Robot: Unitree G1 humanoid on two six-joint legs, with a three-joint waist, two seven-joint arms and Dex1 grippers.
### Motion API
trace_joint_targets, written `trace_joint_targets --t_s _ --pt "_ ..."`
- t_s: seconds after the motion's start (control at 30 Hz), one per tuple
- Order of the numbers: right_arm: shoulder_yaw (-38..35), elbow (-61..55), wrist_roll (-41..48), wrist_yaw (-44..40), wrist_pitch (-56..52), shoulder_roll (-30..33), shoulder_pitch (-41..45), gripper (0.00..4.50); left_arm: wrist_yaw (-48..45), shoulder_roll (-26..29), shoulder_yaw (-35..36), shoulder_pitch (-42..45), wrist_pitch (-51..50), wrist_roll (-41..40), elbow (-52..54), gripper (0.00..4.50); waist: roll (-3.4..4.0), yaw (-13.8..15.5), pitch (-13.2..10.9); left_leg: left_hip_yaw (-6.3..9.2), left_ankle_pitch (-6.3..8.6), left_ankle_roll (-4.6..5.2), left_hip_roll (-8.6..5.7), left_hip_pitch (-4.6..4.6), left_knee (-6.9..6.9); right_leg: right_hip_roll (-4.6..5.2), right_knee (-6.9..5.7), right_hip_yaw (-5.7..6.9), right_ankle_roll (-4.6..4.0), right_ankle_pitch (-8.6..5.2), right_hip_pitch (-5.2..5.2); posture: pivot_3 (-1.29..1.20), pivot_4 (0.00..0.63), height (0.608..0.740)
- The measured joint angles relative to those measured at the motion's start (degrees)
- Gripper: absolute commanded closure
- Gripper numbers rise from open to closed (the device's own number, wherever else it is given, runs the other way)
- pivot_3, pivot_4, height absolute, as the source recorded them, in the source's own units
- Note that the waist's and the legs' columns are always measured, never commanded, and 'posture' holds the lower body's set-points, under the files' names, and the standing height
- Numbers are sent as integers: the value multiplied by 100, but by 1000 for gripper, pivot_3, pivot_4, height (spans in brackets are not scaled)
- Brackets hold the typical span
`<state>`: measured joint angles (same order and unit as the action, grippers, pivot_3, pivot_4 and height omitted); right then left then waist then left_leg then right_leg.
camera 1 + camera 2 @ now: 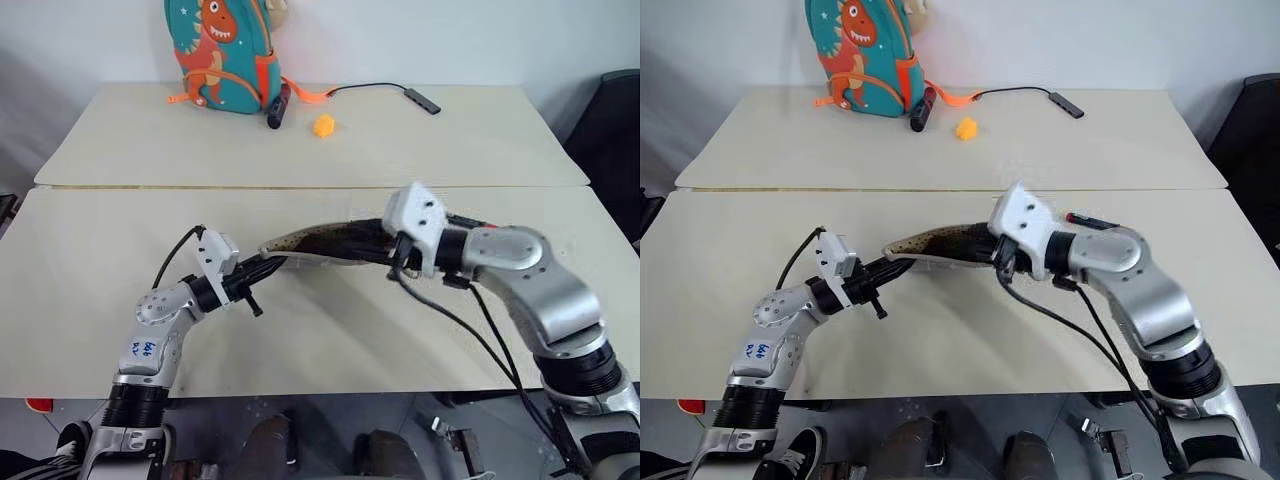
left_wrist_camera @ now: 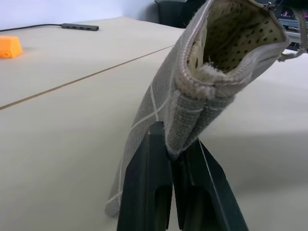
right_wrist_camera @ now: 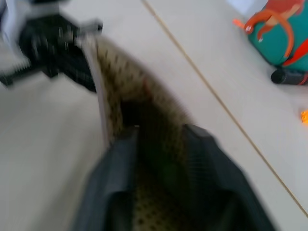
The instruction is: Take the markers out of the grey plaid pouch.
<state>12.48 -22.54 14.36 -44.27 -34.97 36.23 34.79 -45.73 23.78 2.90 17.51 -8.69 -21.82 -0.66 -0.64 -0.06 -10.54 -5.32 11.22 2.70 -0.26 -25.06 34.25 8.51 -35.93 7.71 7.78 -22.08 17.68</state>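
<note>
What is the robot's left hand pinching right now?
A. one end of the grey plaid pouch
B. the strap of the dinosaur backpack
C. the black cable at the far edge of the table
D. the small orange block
A: in the left wrist view the fingers of the left hand are closed on the end of the grey plaid pouch, which is held up off the table.

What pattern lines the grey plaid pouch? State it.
Tan lining with small dark dots, inside the grey plaid fabric pouch; clearest in the left wrist view.

The right gripper's (image 3: pixel 159 159) fingers blur inside the grey plaid pouch (image 3: pixel 120 91), hiding its contents
</note>
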Motion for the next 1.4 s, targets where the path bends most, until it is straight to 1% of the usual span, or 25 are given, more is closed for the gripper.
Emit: trace_joint_targets --t_s 0.1,0.2,0.27,0.33,0.4,0.5,0.57,0.7,0.87,1.03,1.27,1.3,1.37,1.4 --pt "109 225 -405 -19 349 185 -6 3380 55 -51 -22 0 -14 0 18 4500 0 4 0 0 0 0 0 0 0 0 1 0 0 0 0 0 150 740" --pt "125 240 -483 -156 541 230 -26 3380 112 -90 -65 4 -54 0 36 4500 0 -1 0 0 0 0 1 0 0 -1 0 0 0 0 0 0 150 740" --pt "334 256 -755 -256 804 373 -24 3380 115 -119 -111 13 -87 -2 62 4500 0 -3 0 -1 -1 0 1 1 0 -2 0 0 0 0 -1 0 150 740" --pt "641 370 -1175 -269 1086 379 -19 3380 115 -121 -144 30 -162 -3 68 4500 0 -6 0 -1 -1 0 1 1 0 -1 2 0 0 0 -1 0 150 740" --pt "922 553 -1525 -224 1116 262 49 3380 87 -117 -180 69 -316 -31 70 4500 0 -13 0 -1 -1 -2 2 2 1 -2 1 1 0 0 0 0 150 740" --pt "1530 967 -2306 -173 1229 155 334 3380 5 -147 -308 270 -628 -105 94 4500 0 -16 0 -2 -3 -4 1 2 0 -3 -1 0 0 0 4 0 150 740" --pt "1632 1127 -2548 -169 1260 101 419 3380 -9 -158 -311 274 -802 -170 148 4500 0 -8 0 1 -3 -4 1 0 0 -3 -2 -2 0 0 1 0 150 740" --pt "1680 1780 -3013 -55 1000 -415 1005 3380 -160 -284 -524 391 -1354 -369 214 4500 0 -16 0 0 -7 -6 2 0 0 -8 -6 0 0 0 1 0 150 740" --pt "1858 1870 -3315 -206 967 -556 1097 3380 -177 -404 -512 550 -1650 -495 199 4500 0 -10 0 2 -7 -6 2 -4 0 -8 -4 -3 0 0 0 0 150 740" --pt "1691 1884 -3328 -275 1126 -541 1098 3380 -148 -461 -490 692 -1636 -491 188 4500 0 -14 0 0 -8 -5 1 -1 1 -8 -4 -1 0 0 -3 0 150 740" --pt "1757 2046 -3567 -327 1355 -634 1027 3380 -159 -535 -476 664 -1682 -511 191 4500 0 -17 0 0 -8 -6 2 0 0 -9 -5 -3 0 0 -2 0 150 740" --pt "1719 2046 -3556 -332 1297 -694 1024 3001 -159 -533 -451 663 -1682 -511 191 4500 0 -16 0 0 -8 -6 2 0 0 -9 -5 -3 0 0 -2 0 150 740" --pt "1613 2047 -3505 -349 1211 -767 1014 2529 -160 -520 -410 650 -1680 -511 204 4500 0 -16 0 0 -8 -6 2 0 0 -9 -5 -2 0 0 -2 0 150 740" --pt "1581 2050 -3499 -346 1231 -766 1013 2148 -160 -503 -393 623 -1678 -510 206 4500 0 -17 0 0 -8 -6 2 0 0 -9 -5 -2 0 0 -2 0 150 740"
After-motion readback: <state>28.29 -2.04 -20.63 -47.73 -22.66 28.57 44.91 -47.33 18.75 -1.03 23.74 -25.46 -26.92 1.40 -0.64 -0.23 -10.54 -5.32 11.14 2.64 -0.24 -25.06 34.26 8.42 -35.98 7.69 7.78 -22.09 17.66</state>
